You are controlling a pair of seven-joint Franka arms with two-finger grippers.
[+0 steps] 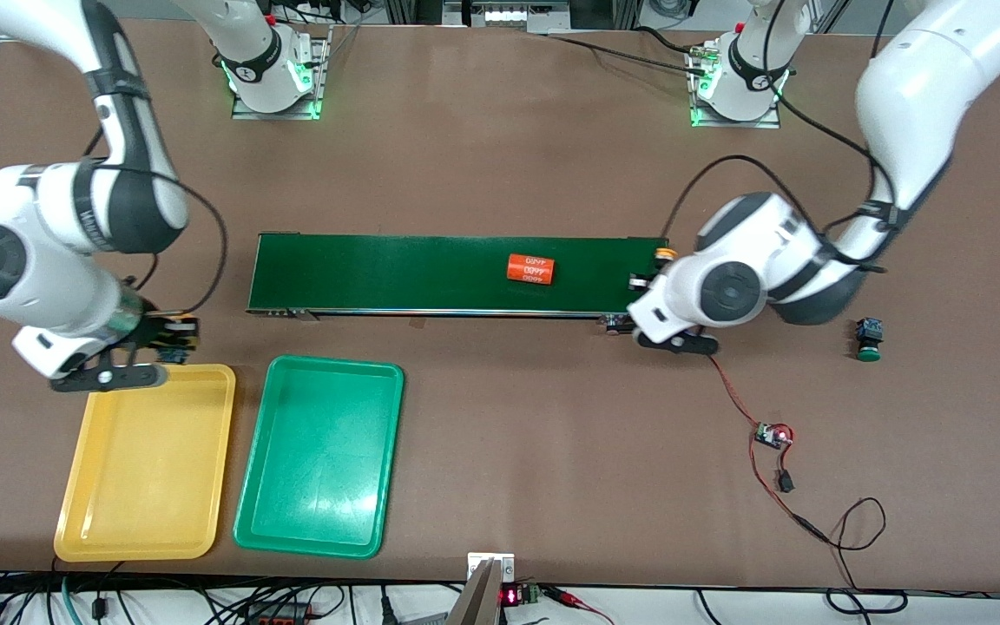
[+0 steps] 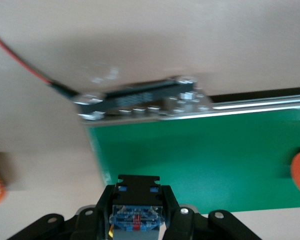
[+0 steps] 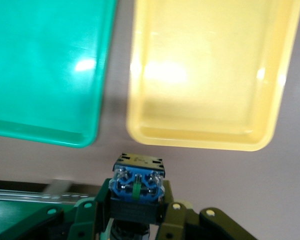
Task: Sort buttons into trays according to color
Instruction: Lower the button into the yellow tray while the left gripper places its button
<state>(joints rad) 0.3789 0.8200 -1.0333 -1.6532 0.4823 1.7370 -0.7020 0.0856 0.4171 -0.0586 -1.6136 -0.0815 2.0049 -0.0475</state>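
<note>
A push-button switch [image 3: 137, 186] is clamped by its blocky black-and-blue body in the right gripper [image 1: 172, 337], which is held over the table just at the edge of the yellow tray [image 1: 146, 521] nearest the conveyor belt [image 1: 396, 273]; its cap cannot be seen, so its colour cannot be told. A second switch [image 2: 138, 219] is pinched the same way in the left gripper [image 1: 652, 279], over the belt's end toward the left arm, with its cap out of sight. A green-capped button [image 1: 869, 339] lies on the table toward the left arm's end, well apart from the green tray [image 1: 309, 540]. The switches are judged to be light, rigid moulded plastic, not fragile, with flat body sides that suit a two-finger pinch better than the round, smoother cap. White print is seen on the orange cylinder [image 1: 531, 269] on the belt, but it cannot be read with confidence; lettering on the right arm's dark sleeve is too partial to make out.
</note>
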